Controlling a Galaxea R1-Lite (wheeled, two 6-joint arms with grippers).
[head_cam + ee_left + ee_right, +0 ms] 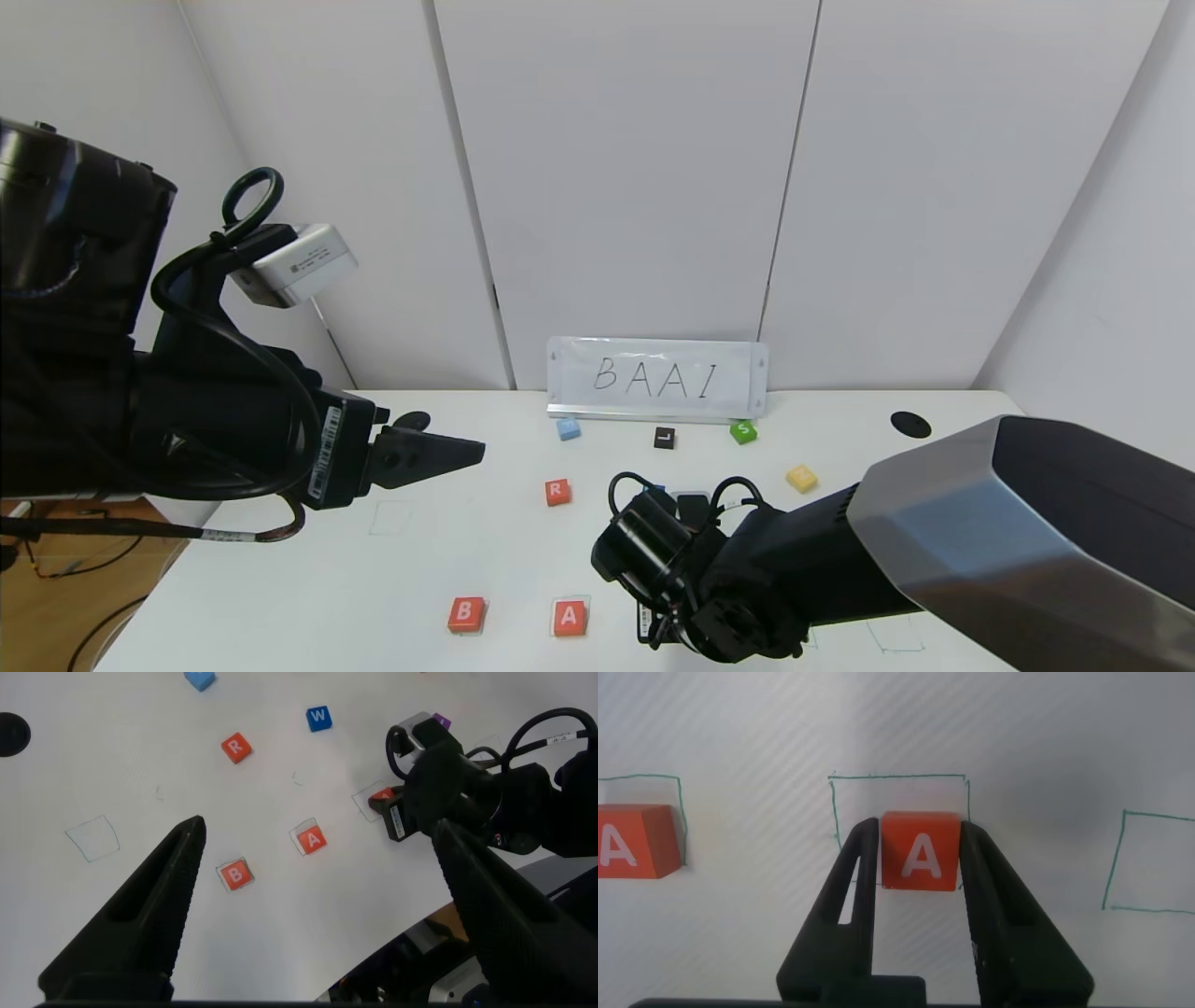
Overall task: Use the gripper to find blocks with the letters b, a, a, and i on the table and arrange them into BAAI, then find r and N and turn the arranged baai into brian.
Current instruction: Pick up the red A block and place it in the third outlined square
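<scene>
My right gripper is opening around an orange-red A block, inside a green drawn square on the white table. I cannot tell whether the block touches the table. Another A block sits to its left, and the B block further left, each in its own square. In the head view my right arm hides its gripper. The R cube lies mid-table. A purple cube's corner shows behind the right arm, letter unseen. My left gripper hangs open and empty above the table's left.
A "BAAI" sign stands at the back. Before it lie a light blue cube, a black L cube, a green S cube and a yellow cube. A blue W cube lies near R. An empty green square is beside the block at my right gripper.
</scene>
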